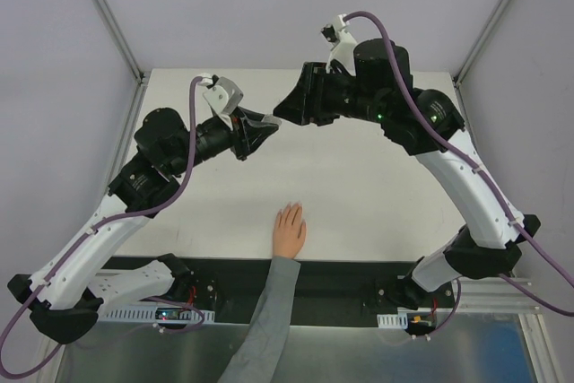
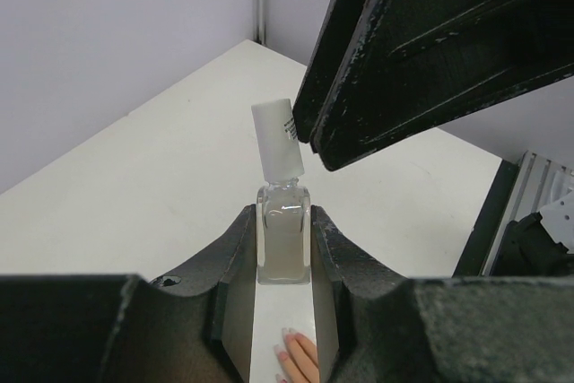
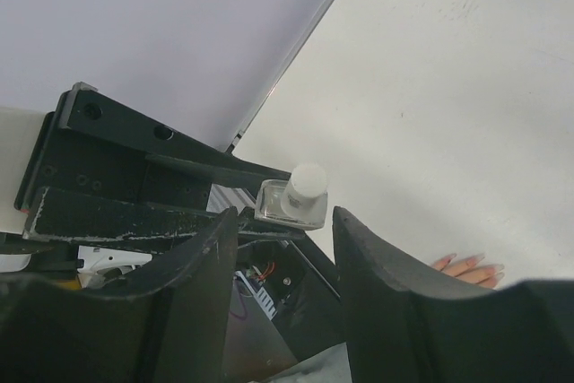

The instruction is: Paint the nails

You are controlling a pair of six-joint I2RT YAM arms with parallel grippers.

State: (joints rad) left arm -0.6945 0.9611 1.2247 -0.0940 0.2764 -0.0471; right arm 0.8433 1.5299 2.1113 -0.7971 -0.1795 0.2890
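Note:
A pale hand (image 1: 289,230) in a grey sleeve lies flat near the table's front edge, and its nails (image 2: 290,338) show pinkish under my left wrist. My left gripper (image 1: 262,132) is held above the table, shut on a small clear glass bottle (image 2: 283,239) with a white cap (image 2: 278,136). My right gripper (image 1: 282,112) faces it tip to tip. In the right wrist view its jaws (image 3: 287,214) stand apart, with the cap (image 3: 308,187) just beyond the fingertips and untouched. The hand's fingertips (image 3: 468,266) peek out at the lower right there.
The white table (image 1: 377,186) is walled by grey panels at the back and both sides. A black strip with the arm bases (image 1: 341,284) runs along the near edge. The sleeved forearm (image 1: 265,329) reaches in across it.

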